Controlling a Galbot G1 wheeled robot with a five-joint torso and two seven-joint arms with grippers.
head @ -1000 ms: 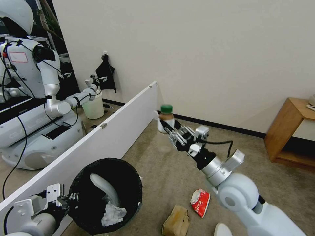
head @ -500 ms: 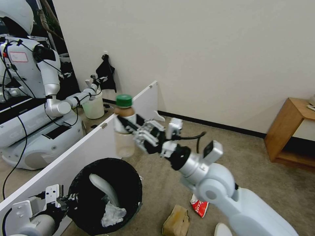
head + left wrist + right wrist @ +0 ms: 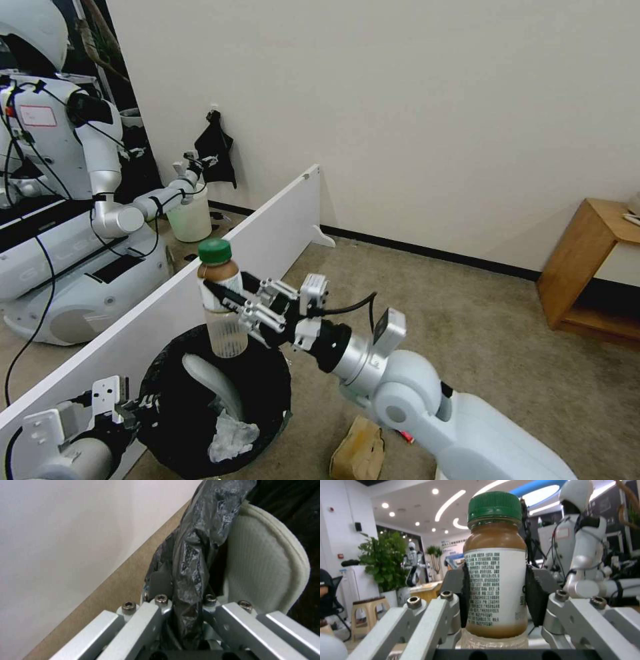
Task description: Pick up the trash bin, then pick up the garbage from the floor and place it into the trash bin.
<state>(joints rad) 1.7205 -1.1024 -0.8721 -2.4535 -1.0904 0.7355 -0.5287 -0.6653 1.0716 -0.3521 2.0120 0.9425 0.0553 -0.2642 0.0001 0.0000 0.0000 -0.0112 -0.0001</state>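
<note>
The trash bin, lined with a black bag, is held up at the lower left, off the carpet. My left gripper is shut on its bagged rim; the left wrist view shows the jaws of this gripper clamping the crinkly liner. Inside the bin lie a white slipper and a tissue. My right gripper holds a small bottle with a green cap upright above the bin's far rim. In the right wrist view the bottle sits between the black pads of the right gripper. A brown paper bag lies on the floor.
A white partition board runs along the bin's left side. Behind it stands another robot with a pale bucket. A wooden side table is at the far right. Open carpet lies between the bin and the table.
My right arm has swung left and nearer with the bottle, from mid-floor to above the bin. The left gripper and the bin have stayed put.
</note>
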